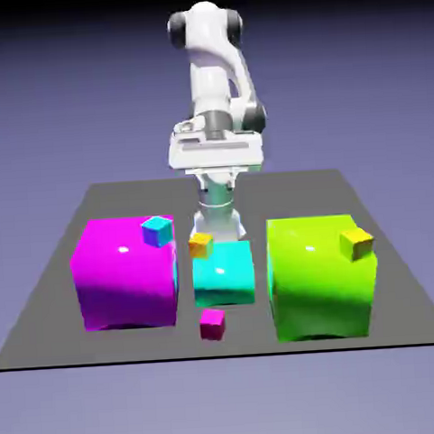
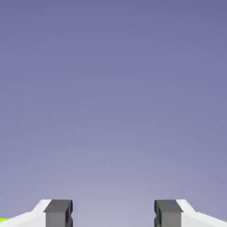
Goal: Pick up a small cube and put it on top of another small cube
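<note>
Small pink cube (image 1: pixel 213 325) sits nearest the camera, close to the front edge of the dark grey surface (image 1: pixel 301 196), in front of the turquoise block (image 1: pixel 224 274) and apart from it. My end effector (image 2: pixel 113 215) is wide apart, with nothing between its two grey fingertips (image 2: pixel 58 213); I am not holding the pink cube. The small orange cube (image 1: pixel 201 246), with its lighter top, shows at the upper corner of the turquoise block on the exterior view's left; I cannot tell whether it rests on that block. To the exterior view's left stands the big magenta block (image 1: pixel 127 276), with a small blue cube (image 1: pixel 156 231) showing across its upper corner. To the exterior view's right is the big green block (image 1: pixel 318 282), and a small yellow cube (image 1: pixel 356 244) overlaps its upper corner. My white arm (image 1: pixel 210 67) is bent above the far part of the surface, beyond the blocks. In my hand view, the blue-violet backdrop (image 2: pixel 113 97) fills nearly everything, apart from my fingers and a yellow-green sliver (image 2: pixel 3 219) at the bottom left.
</note>
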Robot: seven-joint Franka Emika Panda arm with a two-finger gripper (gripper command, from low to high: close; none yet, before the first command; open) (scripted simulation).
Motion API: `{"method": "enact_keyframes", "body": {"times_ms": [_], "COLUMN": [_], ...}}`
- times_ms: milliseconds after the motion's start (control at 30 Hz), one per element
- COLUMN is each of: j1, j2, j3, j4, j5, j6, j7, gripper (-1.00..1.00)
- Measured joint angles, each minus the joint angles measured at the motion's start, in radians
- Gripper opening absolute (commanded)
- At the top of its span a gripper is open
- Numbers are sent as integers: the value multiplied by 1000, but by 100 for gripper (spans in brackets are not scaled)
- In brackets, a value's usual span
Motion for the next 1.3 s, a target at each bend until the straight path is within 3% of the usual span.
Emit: {"method": "enact_keyframes", "body": {"times_ms": [967, 1033, 1133, 1167, 1300], "j1": [-27, -27, -25, -24, -26], "j2": [1051, 1075, 1136, 1148, 1107], "j3": [-80, -82, -72, -70, -77], "j4": [827, 846, 776, 762, 809], "j5": [122, 125, 139, 142, 135], "j6": [-1071, -1095, -965, -939, -1026], "j7": [103, 106, 95, 93, 99], "gripper": [0, 0, 0, -100, -100]}}
